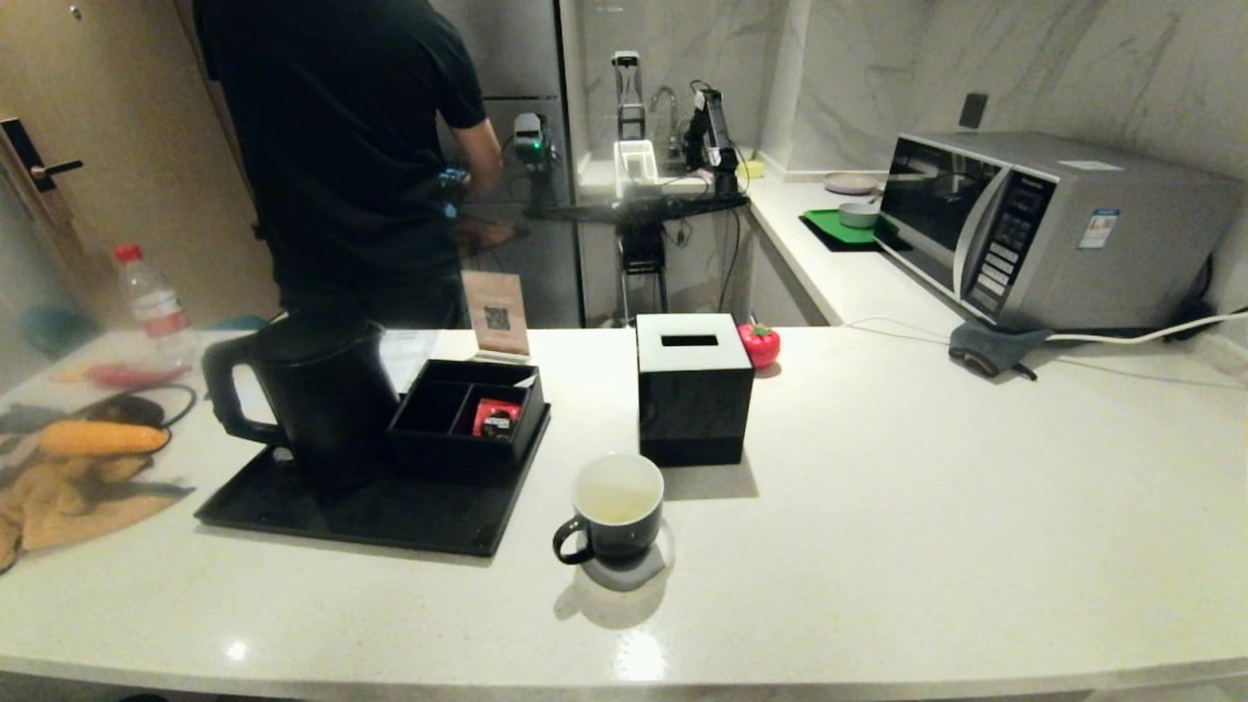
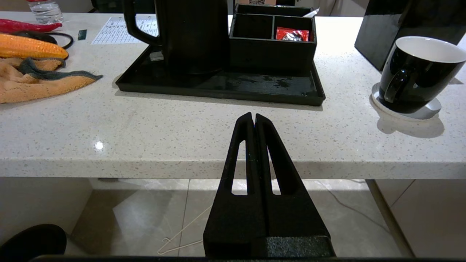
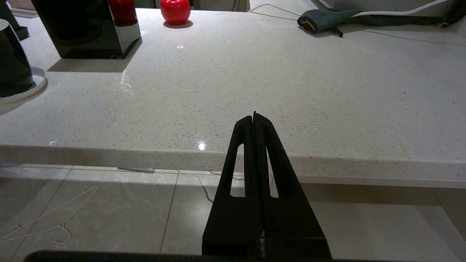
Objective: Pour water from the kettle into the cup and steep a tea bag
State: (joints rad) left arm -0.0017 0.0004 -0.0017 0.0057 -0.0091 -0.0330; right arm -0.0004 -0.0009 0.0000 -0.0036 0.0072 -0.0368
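- Left wrist view: the left gripper [image 2: 253, 117] hangs before the counter's front edge with its black fingers pressed together, holding nothing. Beyond it on the pale speckled stone counter [image 2: 182, 123] lies a flat black rectangular tray [image 2: 218, 85] bearing the large matte black kettle with a loop handle [image 2: 189, 32] and a black two-compartment box [image 2: 273, 40]; a small red packet [image 2: 292, 34] lies in one compartment.
- In the same view, the small glossy black mug with a white inside [image 2: 415, 72] stands on a round white coaster [image 2: 429, 109], apart from the tray's corner.
- Right wrist view: the right gripper [image 3: 254, 118] is likewise closed and empty, off the counter's near edge. A black cube tissue box [image 3: 87, 29] and a round red ornament [image 3: 175, 10] stand far back.
- Head view: neither arm shows. The mug sits just in front of the tissue box; whether it holds water or a tea bag cannot be told. The kettle stands upright on the tray's left part.
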